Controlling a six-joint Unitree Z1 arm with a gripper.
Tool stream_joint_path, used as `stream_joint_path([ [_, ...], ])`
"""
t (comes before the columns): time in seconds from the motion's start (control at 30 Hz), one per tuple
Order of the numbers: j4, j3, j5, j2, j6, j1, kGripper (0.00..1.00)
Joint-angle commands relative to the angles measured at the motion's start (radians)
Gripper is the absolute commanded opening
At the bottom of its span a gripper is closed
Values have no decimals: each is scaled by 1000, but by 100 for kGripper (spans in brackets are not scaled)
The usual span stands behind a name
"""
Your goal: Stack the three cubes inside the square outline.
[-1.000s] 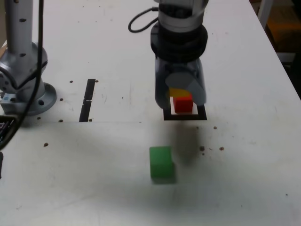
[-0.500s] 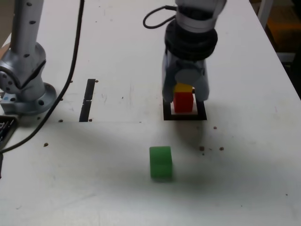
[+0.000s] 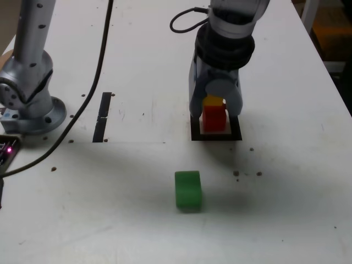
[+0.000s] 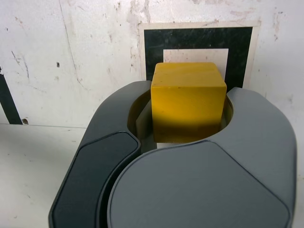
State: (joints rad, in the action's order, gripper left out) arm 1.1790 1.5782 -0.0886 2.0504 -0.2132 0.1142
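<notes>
The red cube stands inside the square outline on the white table. The yellow cube is right on top of it, held between the grey jaws of my gripper, which reaches down from above and is shut on it. In the wrist view the yellow cube fills the space between the jaws of the gripper, with the square outline beyond it; the red cube is hidden there. The green cube lies alone nearer the camera, apart from the gripper.
The arm's grey base stands at the exterior view's left, with a black cable trailing from it. Two thin black strip marks lie between the base and the outline. The table's edge runs down the exterior view's right.
The gripper has shifted slightly to the exterior view's right and back, bringing the yellow cube squarely over the red one. The cable has swung right. The green cube has not moved.
</notes>
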Motion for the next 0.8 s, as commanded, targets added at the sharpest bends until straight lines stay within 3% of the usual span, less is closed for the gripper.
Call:
stream_joint_path([
  [0.0,-4,-3,-4,-3,3,-3,20],
  [0.57,-38,-14,-32,2,15,-4,21],
  [0.77,-69,-42,-54,1,19,-4,27],
])
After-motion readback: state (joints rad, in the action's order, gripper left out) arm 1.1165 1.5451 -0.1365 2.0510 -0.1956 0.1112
